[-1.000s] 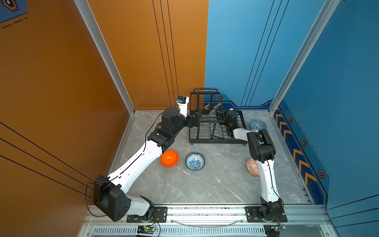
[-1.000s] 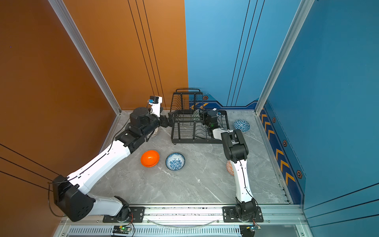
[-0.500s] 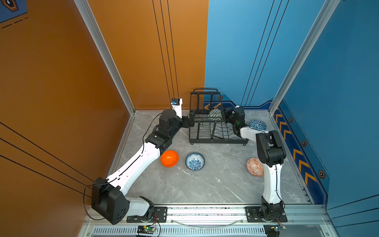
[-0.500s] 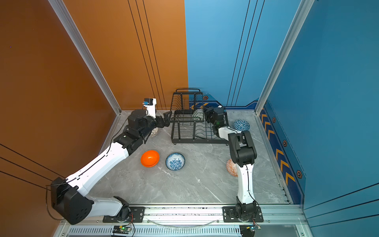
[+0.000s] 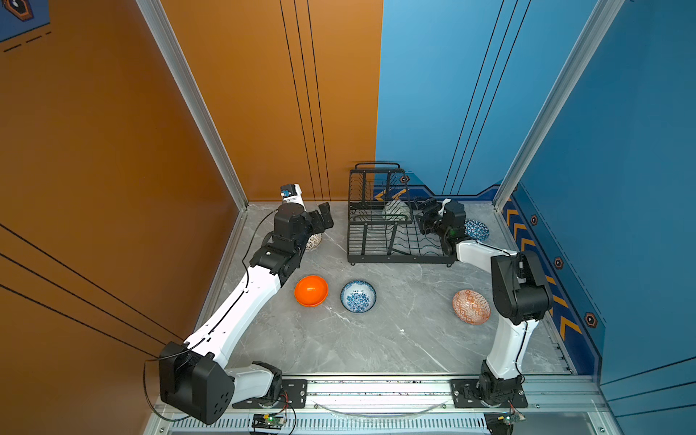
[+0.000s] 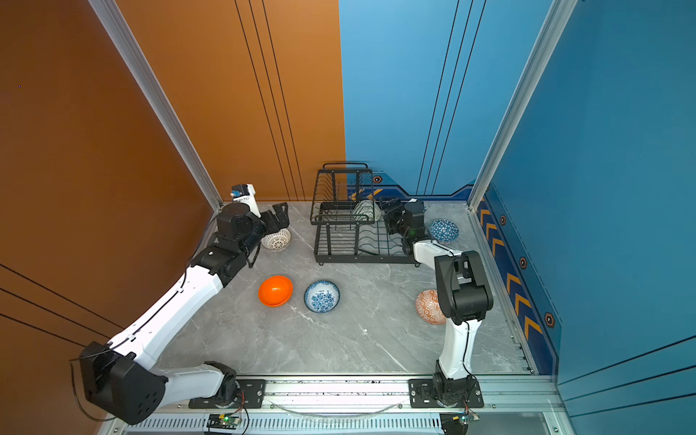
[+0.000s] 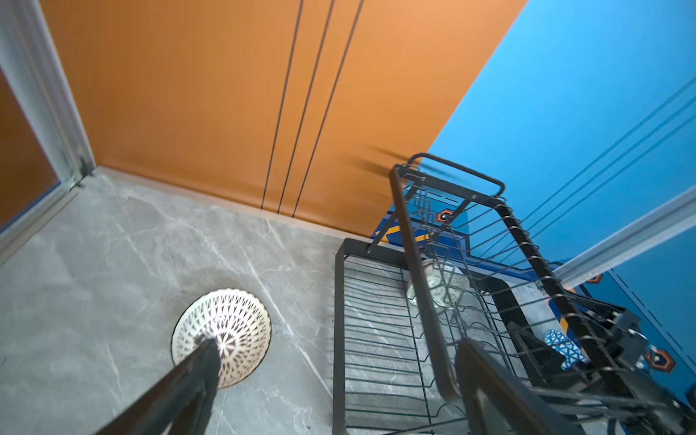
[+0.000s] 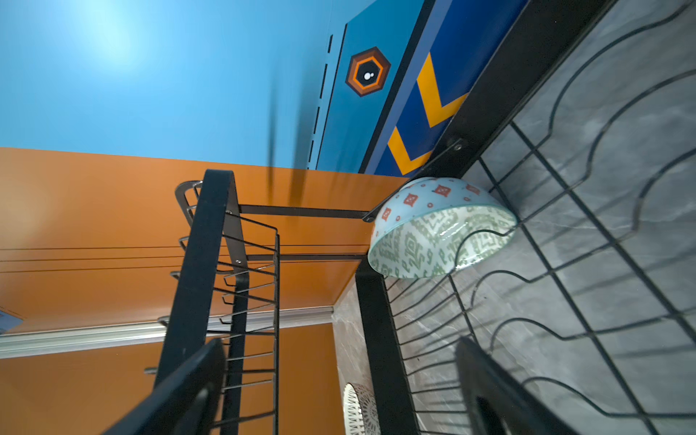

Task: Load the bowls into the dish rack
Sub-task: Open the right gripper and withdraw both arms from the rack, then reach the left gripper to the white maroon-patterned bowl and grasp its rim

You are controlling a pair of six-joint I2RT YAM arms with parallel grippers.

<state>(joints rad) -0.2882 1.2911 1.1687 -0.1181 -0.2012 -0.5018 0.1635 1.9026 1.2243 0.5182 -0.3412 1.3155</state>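
A: Where does the left end effector (image 5: 323, 218) sit?

B: At the far left of the tabletop (image 5: 376, 339), between the corner and the dish rack (image 5: 399, 260). Its two fingers are spread wide and grip nothing. The dark-lattice white bowl (image 5: 313, 242) lies on the tabletop just beside it, partly hidden behind the arm in both top views. In the left wrist view one finger (image 7: 188, 376) crosses in front of that bowl; whether it touches cannot be told.

A: And the right end effector (image 5: 423, 212)?

B: It reaches in over the right end of the rack's base tray. The right wrist view shows its fingers standing far apart with nothing between them.

A: Is any bowl in the rack?

B: One. The pale-green patterned bowl (image 8: 440, 229) stands tilted on its edge among the base tray's wires, against the far frame bar, with its patterned inside turned toward the right wrist camera. It is apart from the right fingers.

A: The other bowls?

B: All on the tabletop. The plain orange bowl (image 5: 311, 290) and the blue-floral white bowl (image 5: 358, 296) sit side by side in front of the rack, near each other but not touching. The blue triangle-patterned bowl (image 5: 476, 229) lies just right of the rack, behind the right arm's wrist. The orange-red geometric bowl (image 5: 471, 306) rests upright beside the right arm's elbow, which partly hides it in a top view (image 6: 429, 307).
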